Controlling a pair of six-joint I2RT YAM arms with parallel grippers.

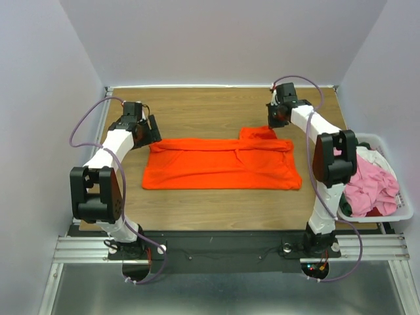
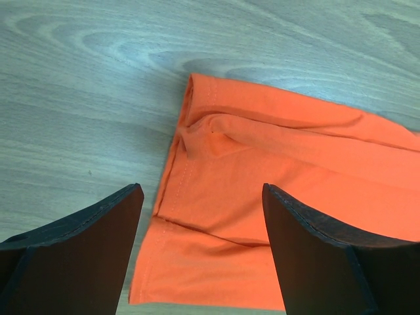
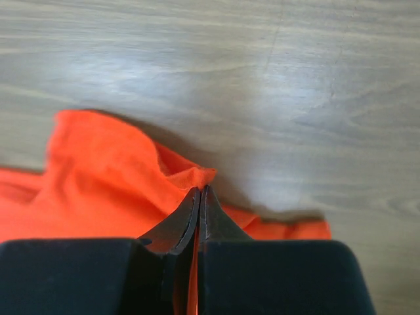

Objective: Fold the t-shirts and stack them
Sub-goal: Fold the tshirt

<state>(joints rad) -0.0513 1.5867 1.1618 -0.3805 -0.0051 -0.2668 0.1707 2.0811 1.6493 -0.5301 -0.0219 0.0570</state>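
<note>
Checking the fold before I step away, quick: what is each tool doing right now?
Left tool: open, holding nothing, over the orange t-shirt edge.
Right tool: shut, pinching a fold of the orange t-shirt.

Open tabletop (image 1: pixel 197 105) lies beyond the orange t-shirt (image 1: pixel 220 167); a bin (image 1: pixel 401 211) blocks the right edge.

A wooden table (image 1: pixel 216 105) with pale brown grain fills the middle of the top view. Plain lilac-white walls (image 1: pixel 230 39) box it in at the back and on both sides. A white bin (image 1: pixel 387 216) sits at the table's right side, toward the near end (whether it rests on the tabletop or just beside it is hard to tell). A black strip (image 1: pixel 223 237) runs along the near edge. Below it, silver slotted rails (image 1: pixel 79 249) stretch left to right above a dull metal plate (image 1: pixel 216 289).
</note>
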